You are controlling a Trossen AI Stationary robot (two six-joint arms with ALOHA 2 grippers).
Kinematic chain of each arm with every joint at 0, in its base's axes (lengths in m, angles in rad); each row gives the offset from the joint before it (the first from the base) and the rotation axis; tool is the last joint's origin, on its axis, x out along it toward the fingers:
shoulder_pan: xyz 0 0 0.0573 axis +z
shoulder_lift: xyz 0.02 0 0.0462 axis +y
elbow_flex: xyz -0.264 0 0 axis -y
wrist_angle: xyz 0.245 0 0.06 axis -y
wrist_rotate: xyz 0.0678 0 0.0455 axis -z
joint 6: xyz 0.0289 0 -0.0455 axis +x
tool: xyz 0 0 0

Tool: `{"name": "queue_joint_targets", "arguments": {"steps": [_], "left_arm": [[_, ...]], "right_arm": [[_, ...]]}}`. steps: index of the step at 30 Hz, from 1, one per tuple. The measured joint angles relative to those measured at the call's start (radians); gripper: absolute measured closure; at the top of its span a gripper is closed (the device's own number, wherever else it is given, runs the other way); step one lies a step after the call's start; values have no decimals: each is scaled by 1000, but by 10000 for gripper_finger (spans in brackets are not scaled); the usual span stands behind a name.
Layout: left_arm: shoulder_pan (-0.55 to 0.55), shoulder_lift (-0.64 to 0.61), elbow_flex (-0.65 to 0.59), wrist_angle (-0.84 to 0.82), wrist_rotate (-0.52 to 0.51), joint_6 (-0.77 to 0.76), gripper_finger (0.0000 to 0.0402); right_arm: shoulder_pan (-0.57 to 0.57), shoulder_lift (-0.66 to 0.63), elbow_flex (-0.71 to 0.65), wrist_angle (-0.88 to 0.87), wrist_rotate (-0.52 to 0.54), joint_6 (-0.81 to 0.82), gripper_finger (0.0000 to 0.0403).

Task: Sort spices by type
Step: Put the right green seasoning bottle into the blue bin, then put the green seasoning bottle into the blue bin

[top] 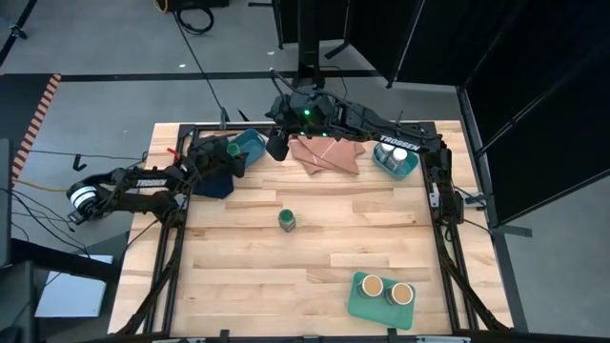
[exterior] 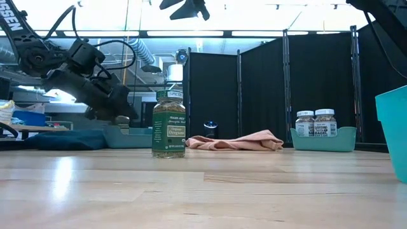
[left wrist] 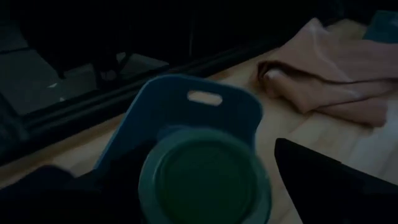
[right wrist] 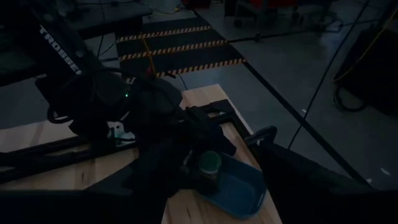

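Note:
My left gripper point(top: 235, 152) is opening around a dark green-lidded spice jar point(left wrist: 205, 177) over the teal bin point(left wrist: 193, 102) at the table's far left. A second green-lidded jar point(top: 287, 221) stands upright on its base mid-table. Two white-lidded jars point(top: 394, 155) stand in the far-right teal bin point(top: 412, 168). Two tan-topped jars point(top: 386, 289) stand on the green tray point(top: 360, 303) near the near edge. My right gripper point(top: 276, 146) hovers open just right of the left bin, touching nothing. My left gripper is letting go of the green-lidded jar between its two fingers, one on each side of the jar just under the lid point(right wrist: 209, 163). The fingers point(left wrist: 323, 180) come from above, slanting toward the far edge. The jar is upright over the bin; whether its base touches the bin floor I cannot tell.
A pink cloth point(top: 329, 152) lies crumpled between the two bins at the far edge. A dark blue cloth point(top: 214, 181) lies under the left arm. The middle and near left of the wooden table point(top: 248, 276) are bare. A black frame rims the table.

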Motion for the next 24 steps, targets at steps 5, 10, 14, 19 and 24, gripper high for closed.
{"name": "queue_joint_targets", "arguments": {"steps": [5,10,14,19,24], "left_arm": [[0,-8,33,-24,17,6,68],[0,-35,57,-30,22,10,68],[0,-67,93,-116,22,53,68],[0,-130,152,-241,22,86,68],[0,-228,233,-350,72,109,68]], "right_arm": [[0,0,0,0,0,-1,157],[0,0,0,0,0,-11,158],[0,0,0,-1,-1,-18,154],[0,-28,-1,-45,-3,-66,151],[6,-120,-1,-257,-1,-105,150]]}}
